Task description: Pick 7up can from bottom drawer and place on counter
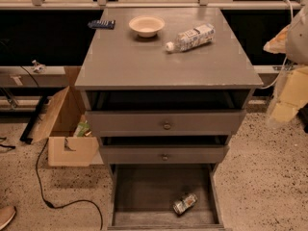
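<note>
- The gripper (288, 93), seemingly the blur right of the counter (144, 61); its spread I cannot tell.
- 7up can (185, 203) lies lower-left of it, in the bottom drawer (139, 196).

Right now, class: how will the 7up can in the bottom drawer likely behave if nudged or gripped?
The 7up can lies on its side in the bottom drawer, so it probably rolls if nudged. Its shiny metal may be slippery. The gripper hangs right of the counter.
</note>
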Robot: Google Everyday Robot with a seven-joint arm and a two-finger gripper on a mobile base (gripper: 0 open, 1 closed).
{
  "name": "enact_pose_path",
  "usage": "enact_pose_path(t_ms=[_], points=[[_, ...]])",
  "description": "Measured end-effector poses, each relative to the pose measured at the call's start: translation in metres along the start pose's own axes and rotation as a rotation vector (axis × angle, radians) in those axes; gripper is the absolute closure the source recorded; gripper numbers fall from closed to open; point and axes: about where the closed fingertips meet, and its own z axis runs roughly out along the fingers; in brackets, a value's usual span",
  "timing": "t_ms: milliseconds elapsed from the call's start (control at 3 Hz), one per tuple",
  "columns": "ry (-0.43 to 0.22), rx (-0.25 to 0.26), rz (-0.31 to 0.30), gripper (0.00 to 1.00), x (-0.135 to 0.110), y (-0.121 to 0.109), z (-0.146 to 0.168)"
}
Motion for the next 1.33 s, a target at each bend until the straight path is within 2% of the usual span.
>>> enact_pose_path(t_ms=[333, 667, 1000, 1333], points=[[0.000, 0.000, 0.000, 0.00, 0.000, 0.000, 0.000], [-0.042, -0.037, 0.003, 0.00, -0.001, 0.006, 0.021], [-0.130, -0.116, 0.006, 0.00, 0.001, 0.024, 0.072], [-0.224, -0.166, 0.007, 0.00, -0.002, 0.048, 0.121]])
